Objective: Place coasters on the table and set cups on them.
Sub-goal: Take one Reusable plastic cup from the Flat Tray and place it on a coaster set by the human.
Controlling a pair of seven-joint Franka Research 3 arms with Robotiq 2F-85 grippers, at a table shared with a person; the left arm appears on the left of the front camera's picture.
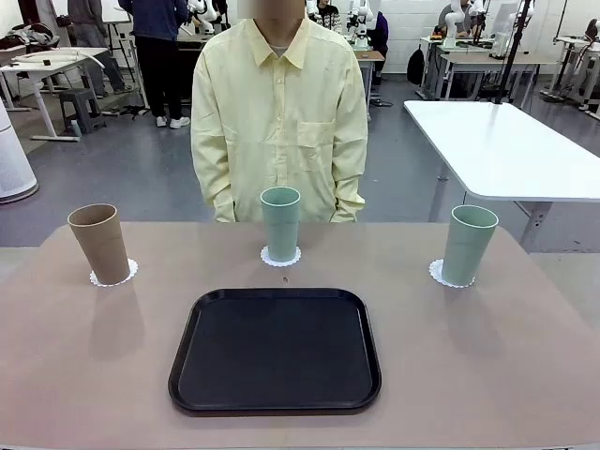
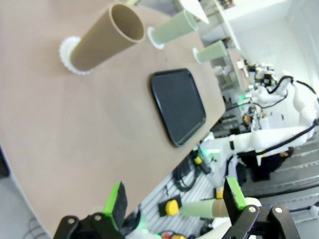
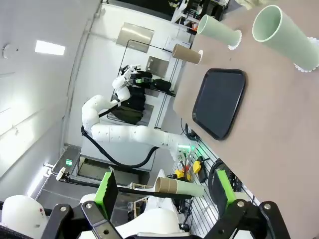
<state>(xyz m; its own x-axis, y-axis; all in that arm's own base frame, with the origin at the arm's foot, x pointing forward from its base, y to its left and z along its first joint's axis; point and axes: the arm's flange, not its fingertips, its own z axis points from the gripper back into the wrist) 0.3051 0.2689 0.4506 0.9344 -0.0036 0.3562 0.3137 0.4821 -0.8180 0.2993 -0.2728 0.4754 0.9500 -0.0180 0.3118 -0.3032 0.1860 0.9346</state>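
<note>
One big beige-brown counter (image 1: 75, 375), wide, with round corners. One person (image 1: 279, 112) in a pale yellow shirt standing at the far side, arms down. One black tray (image 1: 275, 350) lying flat in the middle of the counter, nothing on it.

Three cups, all standing upright in a row past the tray, well apart. One tan-brown cup (image 1: 99, 243) on the robot's left. One mint green cup (image 1: 280, 223) in the middle, right in front of the person. One more mint green cup (image 1: 468, 245) on the robot's right.

Three small white coasters with lacy edges, one under each cup: left coaster (image 1: 128, 273), middle coaster (image 1: 292, 256), right coaster (image 1: 436, 271). Every cup touching its own coaster.

Two hands, both off the counter's near side. Left hand (image 2: 174, 201) spread wide, gripping nothing, green pads far apart. Right hand (image 3: 164, 188) also spread wide, gripping nothing.
</note>
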